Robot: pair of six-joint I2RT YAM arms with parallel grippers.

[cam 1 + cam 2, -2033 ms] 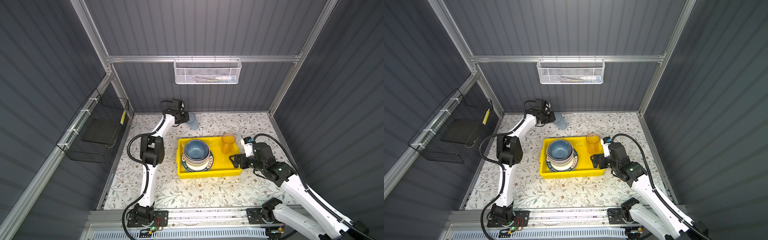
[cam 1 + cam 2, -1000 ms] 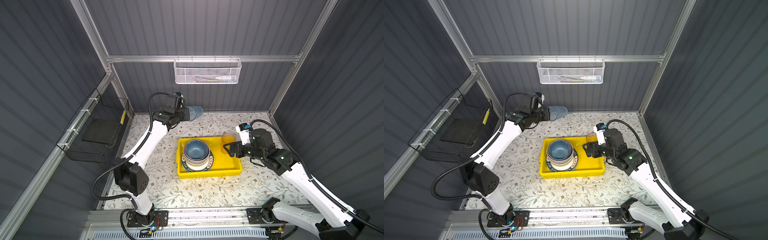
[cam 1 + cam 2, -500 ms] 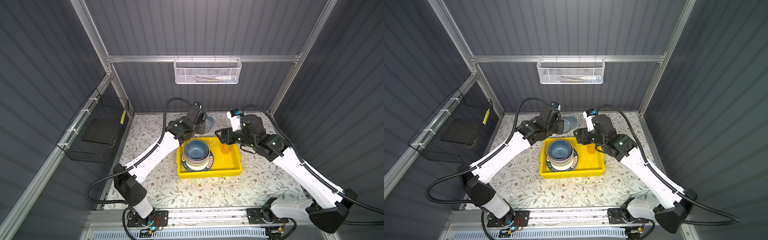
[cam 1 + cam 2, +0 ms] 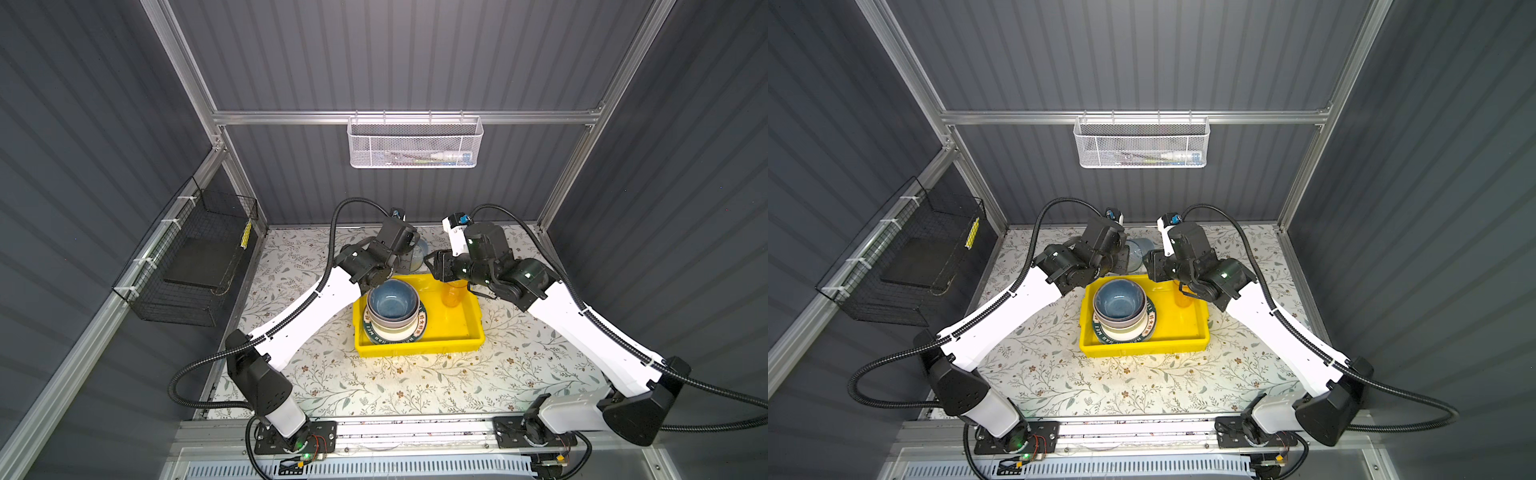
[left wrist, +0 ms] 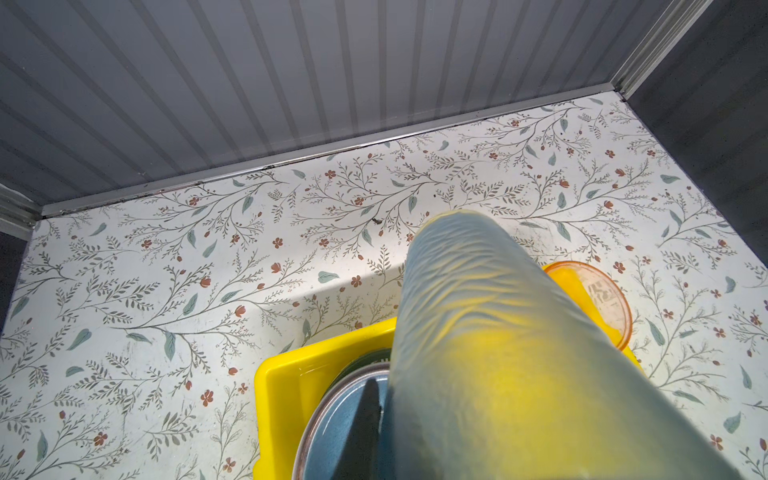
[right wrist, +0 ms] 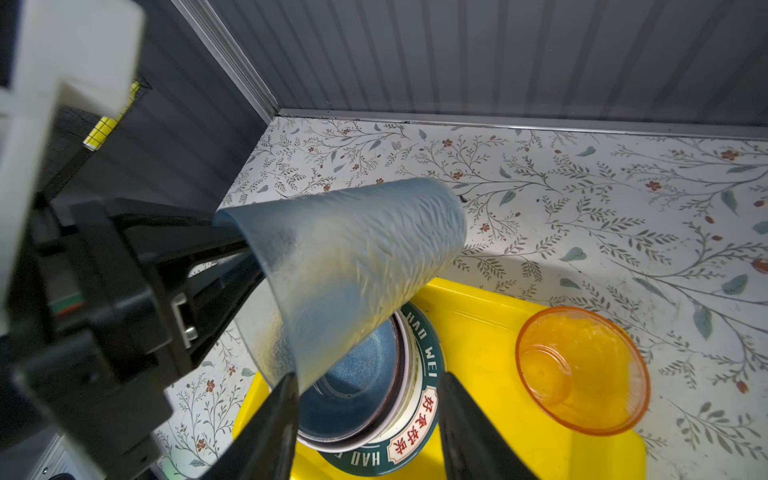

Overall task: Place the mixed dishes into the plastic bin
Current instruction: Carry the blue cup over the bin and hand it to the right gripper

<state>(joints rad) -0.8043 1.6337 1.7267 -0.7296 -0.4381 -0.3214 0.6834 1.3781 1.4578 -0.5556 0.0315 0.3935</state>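
Right wrist view shows your left gripper (image 6: 245, 253) clamped on the rim of the blue tumbler (image 6: 353, 257), tilted above the stacked bowls (image 6: 353, 374) at the far edge of the yellow bin (image 6: 478, 316), your right gripper (image 6: 368, 376) half-parted and empty nearby, so releasing here could bounce it off the bowls and out.

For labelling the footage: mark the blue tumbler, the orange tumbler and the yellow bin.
blue tumbler (image 6: 353, 257): right wrist view, ribbed side wall.
orange tumbler (image 6: 582, 370): right wrist view, its inside.
yellow bin (image 4: 440, 348): a top view, near outer wall.
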